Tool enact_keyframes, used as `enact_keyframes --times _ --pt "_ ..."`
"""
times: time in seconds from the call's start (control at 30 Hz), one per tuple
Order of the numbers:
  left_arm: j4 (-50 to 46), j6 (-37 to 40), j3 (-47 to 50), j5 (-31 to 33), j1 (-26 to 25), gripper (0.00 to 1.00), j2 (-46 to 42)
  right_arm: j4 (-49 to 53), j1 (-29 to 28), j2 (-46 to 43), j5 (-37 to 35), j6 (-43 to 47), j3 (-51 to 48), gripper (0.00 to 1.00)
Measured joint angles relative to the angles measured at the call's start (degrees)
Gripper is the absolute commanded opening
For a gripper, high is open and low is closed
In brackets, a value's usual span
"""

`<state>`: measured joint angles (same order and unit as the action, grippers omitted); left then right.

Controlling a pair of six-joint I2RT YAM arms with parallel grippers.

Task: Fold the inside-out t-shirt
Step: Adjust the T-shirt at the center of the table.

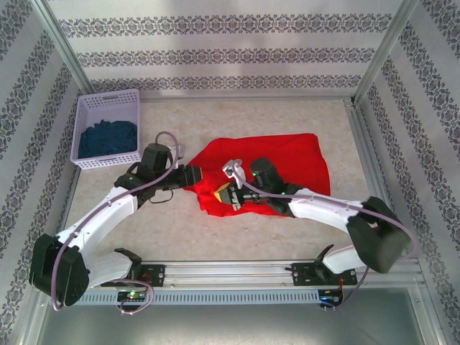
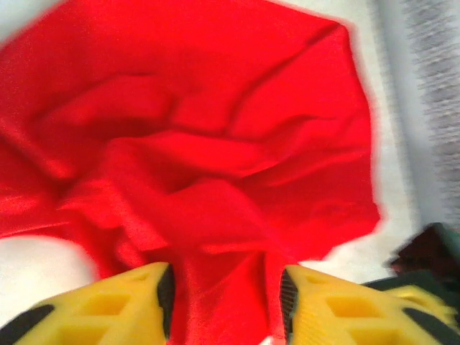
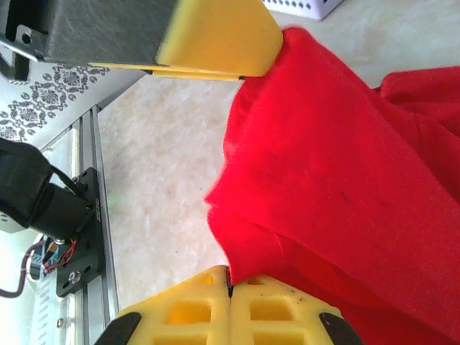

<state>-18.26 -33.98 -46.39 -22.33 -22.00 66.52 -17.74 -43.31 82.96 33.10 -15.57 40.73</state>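
While the bright red cloth t-shirt [image 1: 287, 162] is pinched by the shut right pincer [image 3: 230, 279], folds between the half-open left pincer [image 2: 226, 280] could be dragged.

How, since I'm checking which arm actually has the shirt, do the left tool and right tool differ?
The left tool stands open with a ridge of the red t-shirt between its jaws; the right tool is shut, pinching a shirt edge. The left arm reaches over bare table; the right arm lies across the shirt's near part. Both tools have yellow fingers.
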Motion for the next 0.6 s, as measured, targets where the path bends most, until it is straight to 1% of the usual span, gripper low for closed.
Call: enact_keyframes --times 0.1,0.17,0.23,0.33,0.4,0.47,0.53,0.6 --pt "-6.6 0.7 1.5 7.0 0.0 0.61 -3.8 -2.7 -2.3 5.4 -1.6 -2.6 2.2 0.0" --pt "-9.4 0.7 2.7 8.4 0.0 0.62 -7.0 -3.9 -3.2 8.2 -2.4 -3.9 3.6 0.0" --pt "-11.3 0.3 3.7 8.5 0.0 0.62 -9.4 -5.0 -4.1 10.4 -2.9 -4.9 4.7 0.0" --pt "-12.6 -1.3 5.1 7.0 0.0 0.61 -11.1 -5.7 -4.7 12.4 -3.3 -6.2 5.5 0.0" --pt "-11.8 -2.9 7.0 4.7 0.0 0.59 -12.0 -5.7 -4.9 12.4 -3.5 -6.8 5.5 0.0" --pt "-9.2 -5.0 9.4 1.6 0.0 0.57 -11.9 -5.7 -4.9 12.4 -3.7 -6.9 5.5 0.0" --pt "-5.4 -7.4 11.4 -1.4 0.0 0.55 -10.3 -5.6 -4.9 12.4 -3.7 -6.9 5.5 0.0" --pt "-0.8 -10.3 12.9 -3.9 0.0 0.54 -7.9 -5.7 -4.9 12.4 -3.8 -6.9 5.5 0.0"
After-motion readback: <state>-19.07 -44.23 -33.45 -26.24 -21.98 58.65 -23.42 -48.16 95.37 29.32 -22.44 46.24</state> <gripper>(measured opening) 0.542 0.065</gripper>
